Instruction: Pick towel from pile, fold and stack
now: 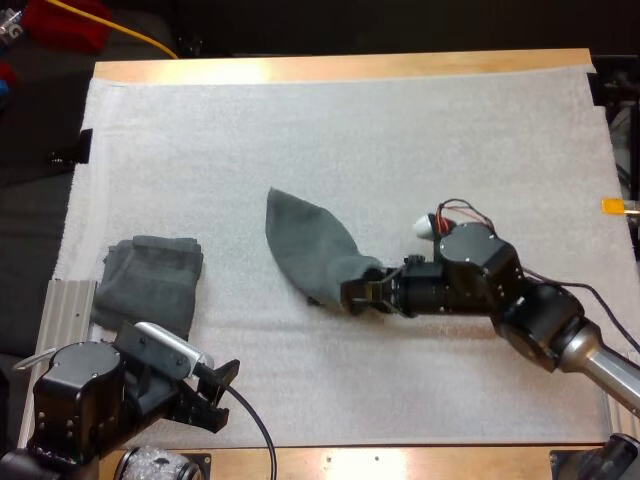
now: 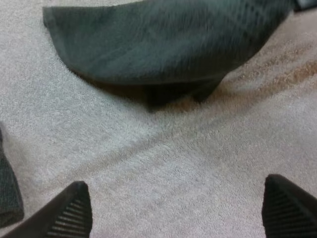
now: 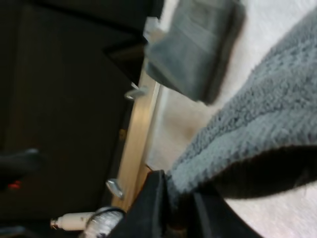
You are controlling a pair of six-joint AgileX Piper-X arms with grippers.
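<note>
A dark grey-green towel [image 1: 305,243] hangs stretched over the middle of the white mat, drawn to a point at its near right end. My right gripper [image 1: 362,292] is shut on that end, high over the mat. In the right wrist view its black fingers [image 3: 151,203] pinch the towel's edge [image 3: 257,124]. A folded stack of towels [image 1: 150,278] rests at the mat's left side, also seen past the held towel [image 3: 198,44]. My left gripper [image 1: 215,392] hovers near the front left, open with nothing between its fingers [image 2: 67,213], facing the towel [image 2: 163,44].
A metal rail [image 1: 62,312] runs along the table's left edge beside the stack. The wooden table edge [image 3: 138,134] drops to dark floor beyond it. White mat [image 1: 400,130] stretches bare behind and to the right of the towel.
</note>
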